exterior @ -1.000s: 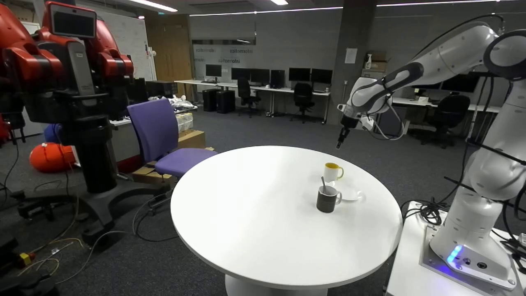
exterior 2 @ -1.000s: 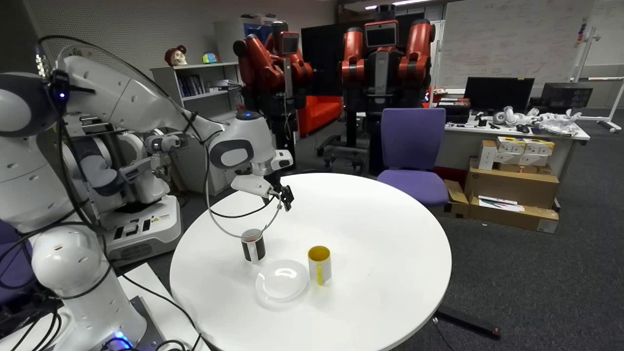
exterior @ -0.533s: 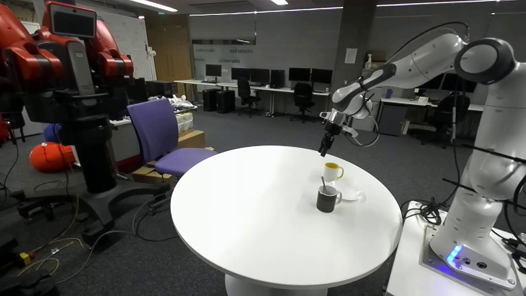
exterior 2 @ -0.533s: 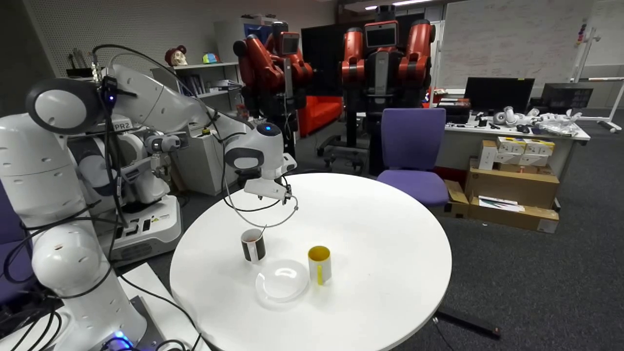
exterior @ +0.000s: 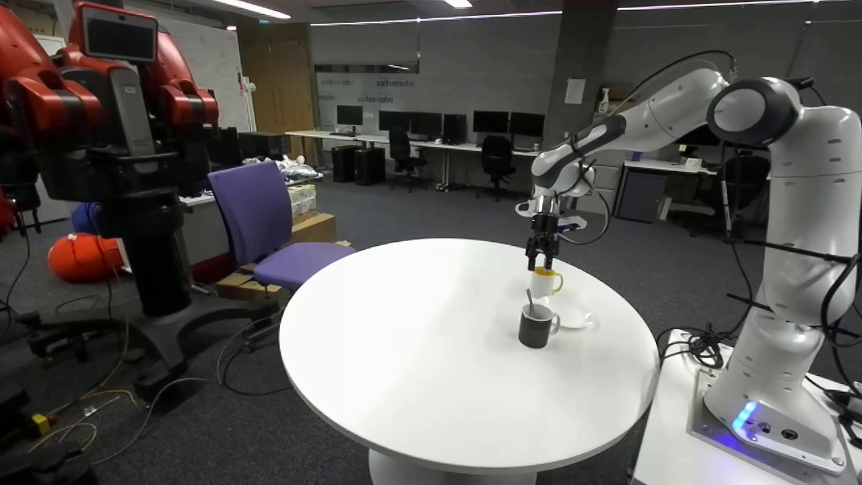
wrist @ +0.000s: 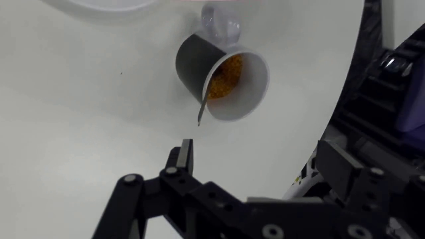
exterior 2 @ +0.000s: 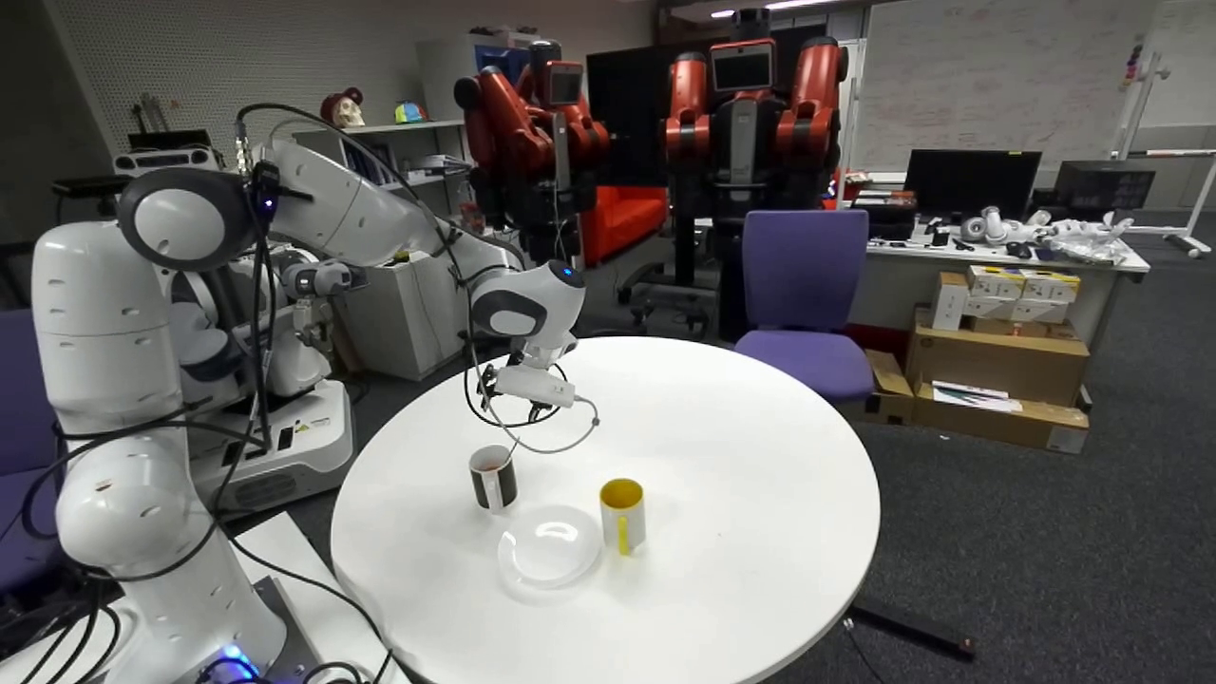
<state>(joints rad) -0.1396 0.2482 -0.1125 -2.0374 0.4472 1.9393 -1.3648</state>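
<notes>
End effector (wrist: pixel 255 154): jaws parted, nothing gripped; dark mug (wrist: pixel 196 63) upright on the desk (wrist: pixel 83 149), toward the wrist view's top from the jaws, not touching; the thin utensil (wrist: pixel 203 108) slants over its rim toward them

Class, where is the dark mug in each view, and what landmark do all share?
In an exterior view: dark mug, lower right of centre.
In an exterior view: dark mug, lower left of centre.
Wrist view: dark mug, above centre.
Shared landmark: white plate, cut by the wrist view's top edge.
</notes>
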